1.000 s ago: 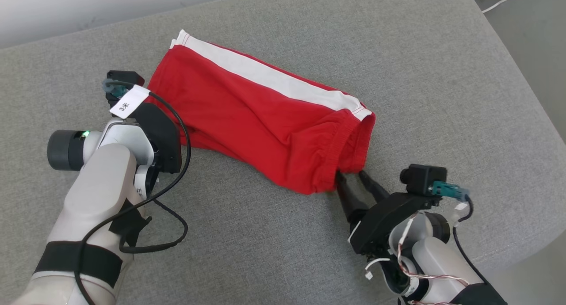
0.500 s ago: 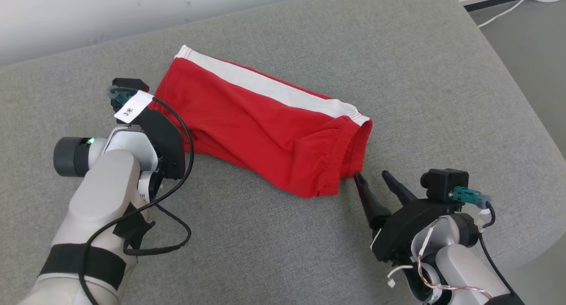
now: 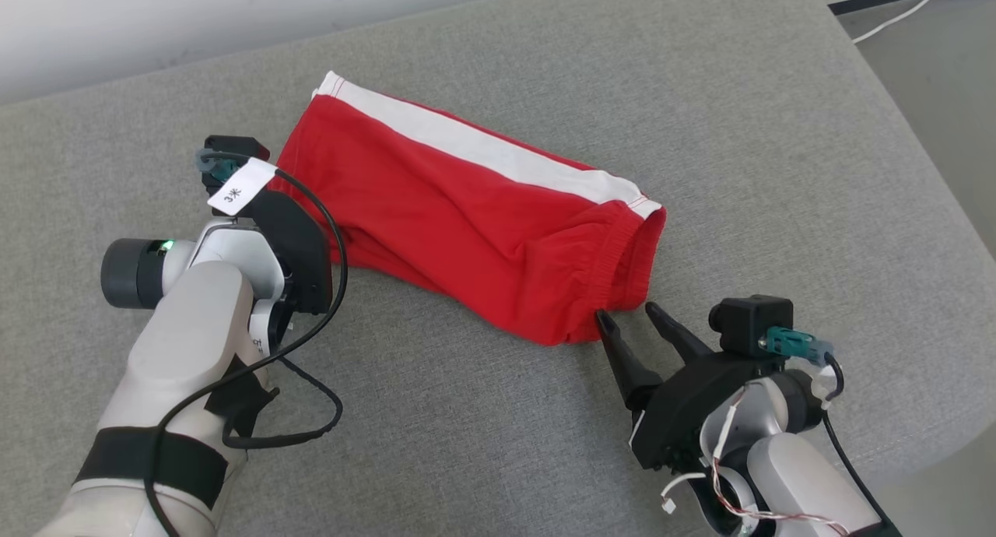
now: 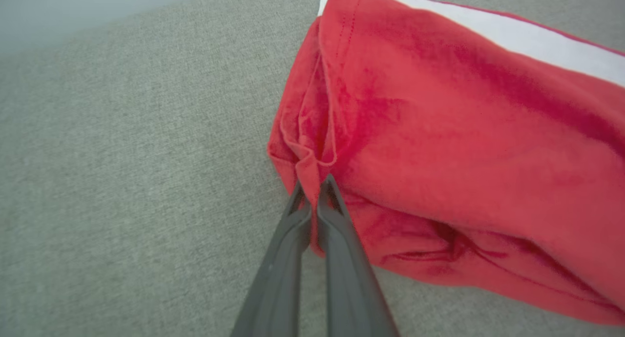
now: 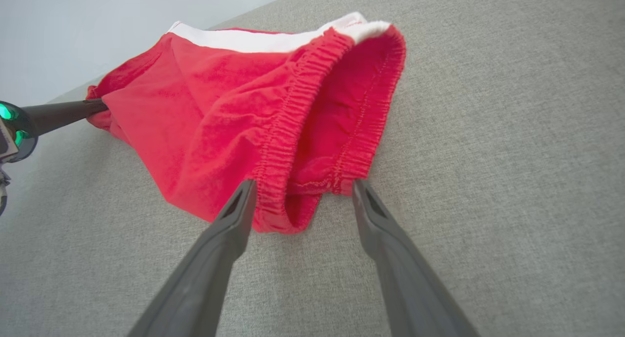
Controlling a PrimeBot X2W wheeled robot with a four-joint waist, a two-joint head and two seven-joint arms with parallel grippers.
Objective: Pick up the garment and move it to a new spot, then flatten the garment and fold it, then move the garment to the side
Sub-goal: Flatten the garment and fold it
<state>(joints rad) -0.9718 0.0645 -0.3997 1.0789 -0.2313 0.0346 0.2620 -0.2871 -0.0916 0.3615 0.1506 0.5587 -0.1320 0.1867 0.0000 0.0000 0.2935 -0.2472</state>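
The garment (image 3: pixel 475 218) is a pair of red shorts with a white side stripe, lying folded lengthwise on the grey cushion. My left gripper (image 4: pixel 312 188) is shut on a fold of red cloth at the leg-hem end; its dark fingers (image 5: pixel 63 112) also reach the cloth in the right wrist view. The black wrist mount (image 3: pixel 292 241) hides those fingers in the head view. My right gripper (image 3: pixel 627 314) is open at the waistband end. In the right wrist view its fingertips (image 5: pixel 244 190) stand on either side of the elastic waistband's near corner (image 5: pixel 293 200), just short of it.
The grey cushion (image 3: pixel 482 443) spreads wide around the garment. Its right edge (image 3: pixel 945 210) drops to a floor where a white cable (image 3: pixel 895 4) lies. A pale wall (image 3: pixel 156 15) runs along the back. A black cable (image 3: pixel 311 412) loops off my left forearm.
My right gripper, with its tips at the waistband a second ago, drew back to the right and has now come back to the waistband corner, open. The left gripper keeps its hold.
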